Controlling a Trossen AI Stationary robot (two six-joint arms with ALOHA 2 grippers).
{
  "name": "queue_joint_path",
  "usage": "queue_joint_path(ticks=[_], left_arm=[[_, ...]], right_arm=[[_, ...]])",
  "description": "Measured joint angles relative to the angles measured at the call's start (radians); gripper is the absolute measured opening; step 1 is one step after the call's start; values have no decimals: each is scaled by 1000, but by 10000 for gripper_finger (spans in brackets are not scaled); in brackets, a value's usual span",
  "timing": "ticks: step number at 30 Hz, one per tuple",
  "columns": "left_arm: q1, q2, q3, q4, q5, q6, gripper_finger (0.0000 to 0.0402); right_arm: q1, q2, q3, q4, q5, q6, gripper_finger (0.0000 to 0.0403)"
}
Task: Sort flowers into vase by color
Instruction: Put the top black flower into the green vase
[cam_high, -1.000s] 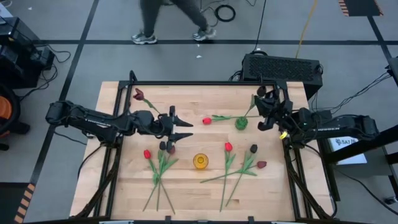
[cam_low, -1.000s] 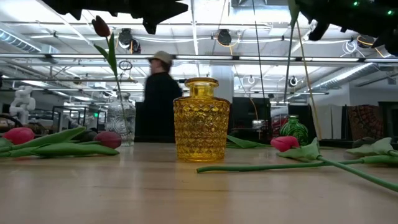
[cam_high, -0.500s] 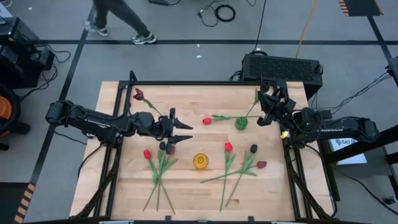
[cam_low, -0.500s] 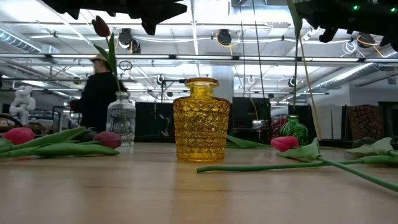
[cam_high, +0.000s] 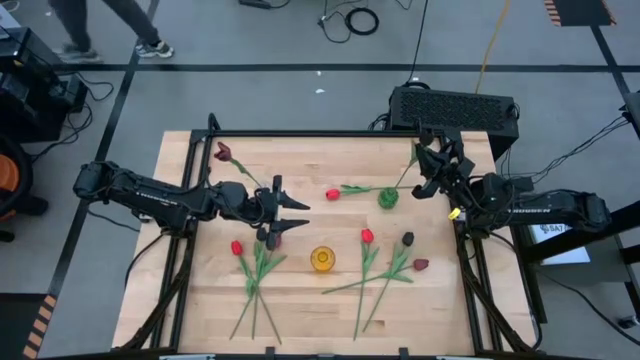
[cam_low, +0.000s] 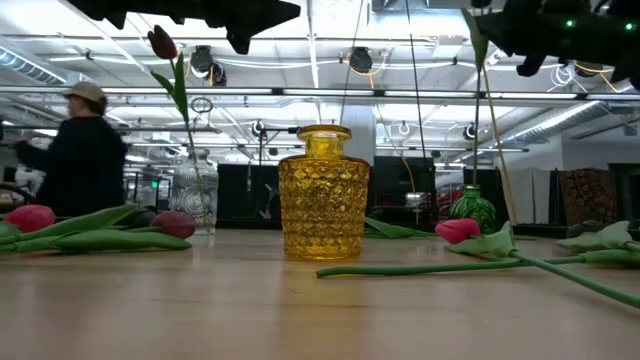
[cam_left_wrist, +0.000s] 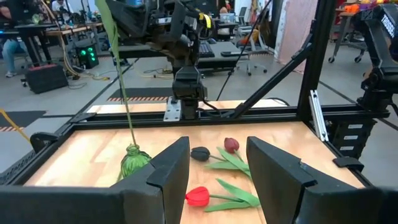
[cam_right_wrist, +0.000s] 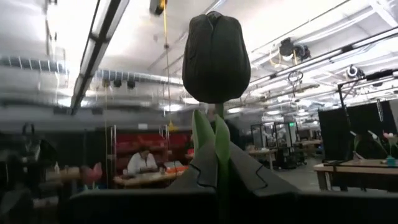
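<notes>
On the table, upper left: a clear vase already holds one maroon tulip, standing upright in the low view.
Upper middle right: a green vase has a stem rising from it, up to the right gripper.
Right gripper: clamped on that stem just under a near-black tulip; the wrist view shows the head right above the closed fingers, so I'd say this flower is being lowered into the green vase and not let go yet.
Left gripper: fingers apart, holding nothing, hovering mid-left of the frame above a dark flower head; the green vase and some loose tulips show beyond its fingers in its wrist view.
Centre, low: a yellow vase stands without a flower.
Still lying loose: a red tulip beside the green vase; a bundle of three or so at lower left with a red head; three at lower right, one red, one near-black, one maroon.
My reckoning: one flower placed, a second nearly placed, the rest unsorted; no reds are in yet.
Background: a person walks at the upper left, clear of the table.
</notes>
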Motion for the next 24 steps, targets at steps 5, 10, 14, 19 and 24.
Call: queue_joint_path(ticks=[5,10,14,19,24], left_arm=[[0,0,0,1,-1,0,166],[0,0,0,1,-1,1,166],[0,0,0,1,-1,1,166],[0,0,0,1,-1,1,166],[0,0,0,-1,-1,1,166]], right_arm=[[-28,2,-100,202,0,18,0],[-49,2,-134,260,1,42,0],[-51,3,-133,233,0,43,1],[-51,4,-133,196,6,29,12],[-51,4,-133,154,55,23,29]])
